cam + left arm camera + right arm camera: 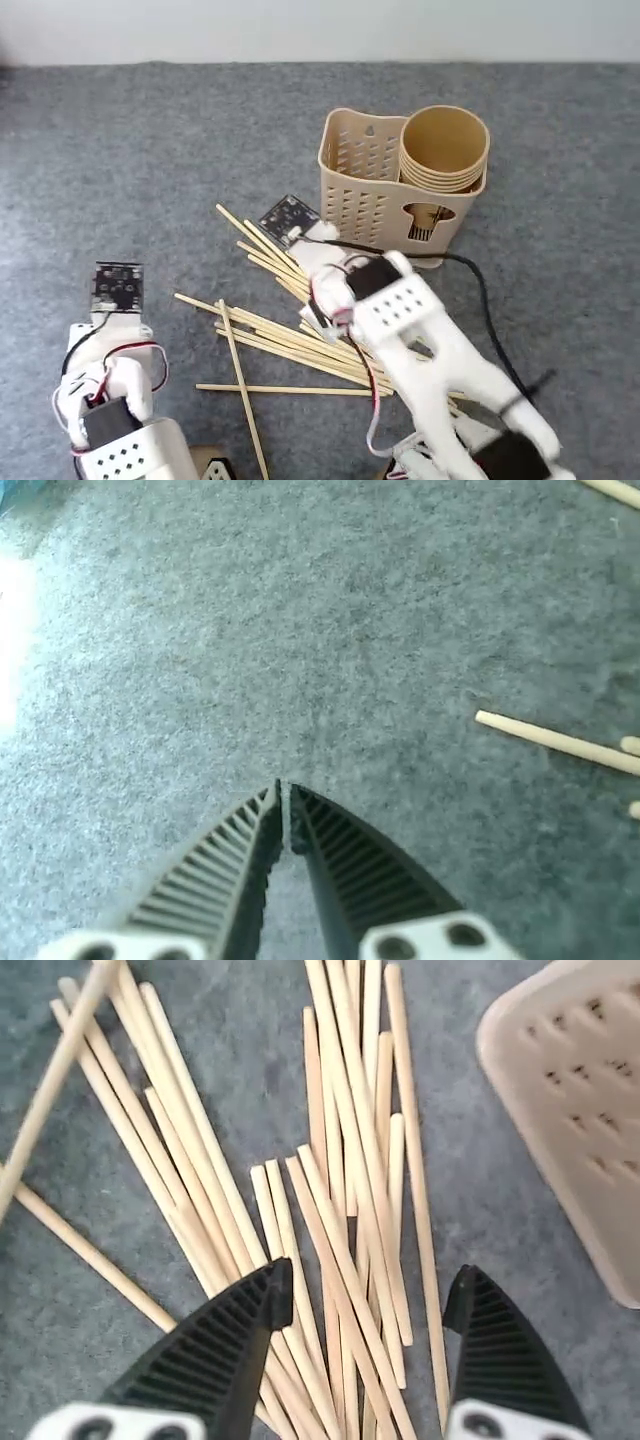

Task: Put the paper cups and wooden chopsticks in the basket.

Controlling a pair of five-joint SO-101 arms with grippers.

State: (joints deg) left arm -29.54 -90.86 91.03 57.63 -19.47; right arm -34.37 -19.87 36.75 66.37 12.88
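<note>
A beige perforated basket (365, 190) stands at the back of the grey carpet, holding a stack of paper cups (444, 150) in its right side. Several wooden chopsticks (290, 340) lie scattered in front of it. My right gripper (370, 1290) is open just above the chopsticks (345, 1190), its fingers straddling the pile, with the basket wall (575, 1120) close by. In the high view the right arm (400, 310) reaches from the front right. My left gripper (287, 825) is shut and empty over bare carpet, near chopstick tips (555, 740); its arm (115, 400) sits at the front left.
The carpet (150, 170) covers the whole work surface. A black cable (490, 310) trails from the right arm past the basket's front. A light wall (300, 30) borders the far edge.
</note>
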